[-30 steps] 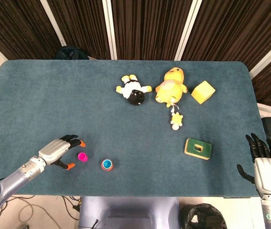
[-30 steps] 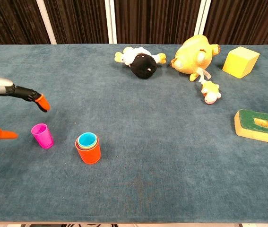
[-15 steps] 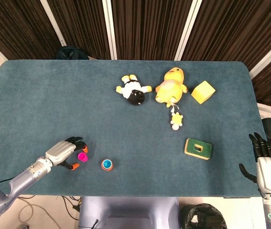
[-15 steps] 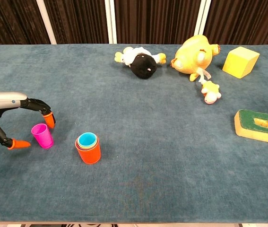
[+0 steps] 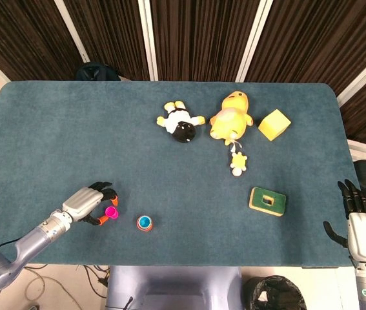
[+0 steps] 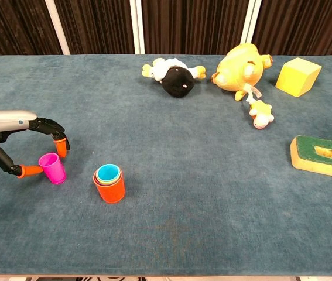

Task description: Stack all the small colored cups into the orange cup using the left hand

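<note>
magenta cup (image 6: 51, 167), orange cup (image 6: 111, 188), perhaps blue innermost.

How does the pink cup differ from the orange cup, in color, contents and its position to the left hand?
The pink cup is magenta and empty; the orange cup already holds nested cups, a blue one innermost. The pink cup sits between the fingers of the left hand; the orange cup stands apart from that hand, to its right. Both stand upright on the table.

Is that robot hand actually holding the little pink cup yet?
Not clearly: the left hand has fingertips either side of the pink cup, which stands on the table.
</note>
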`<action>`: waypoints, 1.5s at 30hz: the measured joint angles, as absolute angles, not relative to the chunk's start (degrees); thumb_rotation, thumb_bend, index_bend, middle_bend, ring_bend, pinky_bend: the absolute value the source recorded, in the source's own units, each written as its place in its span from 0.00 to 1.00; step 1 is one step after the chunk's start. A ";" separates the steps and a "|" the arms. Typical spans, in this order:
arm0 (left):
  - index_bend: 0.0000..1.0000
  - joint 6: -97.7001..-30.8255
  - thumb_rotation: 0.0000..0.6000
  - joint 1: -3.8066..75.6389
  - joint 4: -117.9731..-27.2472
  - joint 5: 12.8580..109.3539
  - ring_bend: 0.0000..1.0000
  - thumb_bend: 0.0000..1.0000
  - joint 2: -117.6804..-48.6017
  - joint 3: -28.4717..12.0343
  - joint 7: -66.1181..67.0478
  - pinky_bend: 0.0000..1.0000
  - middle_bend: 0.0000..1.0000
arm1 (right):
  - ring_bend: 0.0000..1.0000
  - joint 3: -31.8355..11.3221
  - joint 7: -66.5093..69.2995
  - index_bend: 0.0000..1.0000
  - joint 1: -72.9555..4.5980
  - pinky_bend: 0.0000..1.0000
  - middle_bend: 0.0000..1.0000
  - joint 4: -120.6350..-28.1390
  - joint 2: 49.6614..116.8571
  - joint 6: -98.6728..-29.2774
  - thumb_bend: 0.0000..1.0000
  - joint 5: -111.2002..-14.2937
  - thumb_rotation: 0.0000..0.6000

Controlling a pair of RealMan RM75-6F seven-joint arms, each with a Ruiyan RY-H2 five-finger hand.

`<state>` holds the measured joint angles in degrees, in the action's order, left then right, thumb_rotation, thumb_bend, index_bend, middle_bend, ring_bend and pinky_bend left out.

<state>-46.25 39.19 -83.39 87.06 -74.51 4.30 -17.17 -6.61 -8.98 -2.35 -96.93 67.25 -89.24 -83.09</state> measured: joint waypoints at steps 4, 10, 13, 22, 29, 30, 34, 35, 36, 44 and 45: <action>0.39 -46.03 1.00 39.33 -83.38 87.03 0.05 0.35 -74.79 4.26 -16.97 0.09 0.24 | 0.14 -6.70 -8.97 0.05 -2.39 0.06 0.07 -96.89 67.28 -89.19 0.32 -82.95 1.00; 0.41 -45.71 1.00 39.48 -83.55 87.07 0.06 0.36 -74.91 4.34 -17.16 0.09 0.26 | 0.14 -6.86 -8.85 0.05 -2.21 0.06 0.07 -96.96 67.25 -89.60 0.32 -82.82 1.00; 0.42 -45.76 1.00 39.58 -83.76 87.41 0.06 0.38 -74.89 4.39 -17.41 0.09 0.27 | 0.14 -6.80 -8.80 0.05 -2.09 0.06 0.07 -97.05 67.23 -89.75 0.32 -82.88 1.00; 0.46 -46.51 1.00 39.64 -83.83 88.22 0.06 0.41 -74.70 4.48 -18.61 0.09 0.30 | 0.14 -6.99 -8.35 0.05 -2.08 0.06 0.07 -96.43 67.37 -89.69 0.32 -82.54 1.00; 0.46 -49.62 1.00 39.54 -85.61 89.10 0.06 0.41 -73.42 3.32 -19.90 0.10 0.30 | 0.14 -7.16 -8.75 0.05 -2.19 0.06 0.07 -96.85 67.52 -89.95 0.32 -82.64 1.00; 0.47 -50.30 1.00 39.52 -85.91 89.24 0.06 0.41 -73.21 3.02 -19.98 0.10 0.30 | 0.14 -7.07 -8.75 0.05 -2.06 0.06 0.07 -97.12 67.32 -90.05 0.32 -82.77 1.00; 0.47 -53.49 1.00 39.43 -87.71 89.94 0.06 0.41 -72.51 1.43 -20.81 0.11 0.30 | 0.14 -6.86 -8.83 0.05 -1.90 0.06 0.07 -97.61 66.98 -90.13 0.32 -83.00 1.00; 0.47 -54.24 1.00 39.47 -88.48 90.30 0.06 0.41 -72.30 1.04 -21.26 0.11 0.30 | 0.14 -6.82 -8.78 0.05 -1.90 0.06 0.07 -97.49 67.05 -90.08 0.32 -82.98 1.00; 0.47 -54.56 1.00 39.56 -89.04 90.64 0.06 0.41 -72.13 0.80 -21.55 0.11 0.30 | 0.14 -6.88 -8.75 0.05 -1.96 0.06 0.07 -97.41 67.09 -89.98 0.32 -82.90 1.00; 0.47 -53.85 1.00 41.59 -92.47 92.54 0.06 0.40 -71.60 0.03 -21.82 0.11 0.30 | 0.14 -7.23 -8.46 0.05 -1.95 0.06 0.07 -97.43 66.99 -90.08 0.32 -82.46 1.00; 0.47 -53.65 1.00 41.76 -92.73 92.55 0.06 0.40 -71.72 -0.02 -21.81 0.11 0.30 | 0.14 -7.25 -8.41 0.05 -1.89 0.06 0.07 -97.44 66.93 -90.17 0.32 -82.45 1.00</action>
<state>-53.65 41.76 -92.73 92.55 -71.72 -0.02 -21.81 -7.25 -8.41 -1.89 -97.44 66.93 -90.17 -82.45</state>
